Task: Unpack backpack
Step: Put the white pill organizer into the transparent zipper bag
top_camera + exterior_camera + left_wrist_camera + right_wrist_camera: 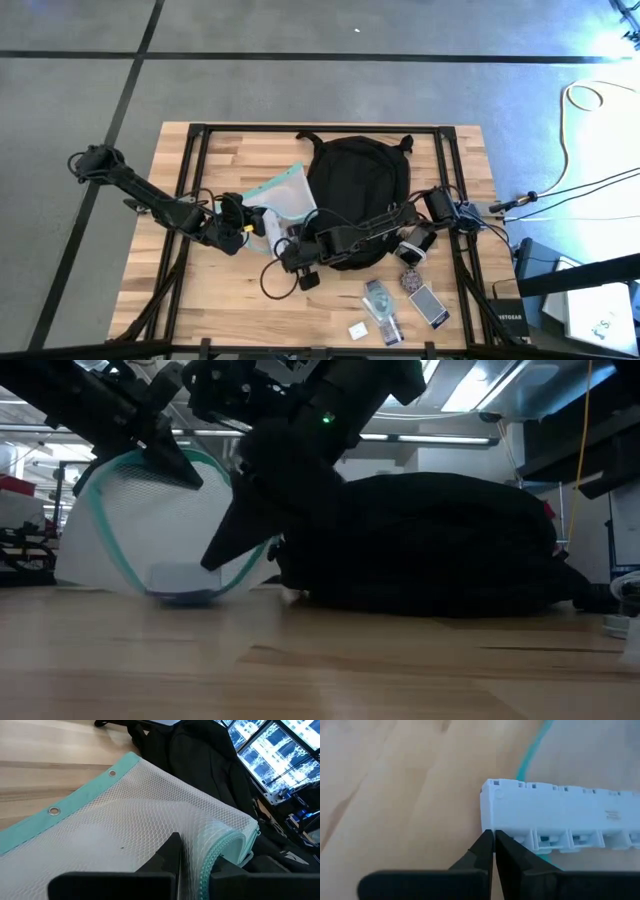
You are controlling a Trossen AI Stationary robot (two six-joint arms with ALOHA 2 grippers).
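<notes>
High view shows the backpack [357, 195] lying flat near the middle of the table [180, 300], toward its far edge, its near end turned to both arms. A mesh pouch [285, 200] with a teal edge lies against the backpack's left side, partly over it, so it looks to be on its way out of the bag or freshly out.

The left gripper [243, 222] sits at the pouch's near-left corner. Its wrist view has the dark fingers [167, 857] pressed together with the zipper edge of the pouch [150, 815] bunched right beside them; they look pinched on that edge, probably to steady or lift the pouch while the other arm works.

The right gripper [298, 258] reaches across the backpack's near edge to the pouch's near end. Its fingers [485, 852] are closed tip to tip and touch the corner of a white pill box [560, 820] with a row of compartments. Whether they clamp a lip of it or only nudge it, I cannot tell.

Small unpacked items [400, 300] lie well apart on the near-right table, likely the drop zone.
</notes>
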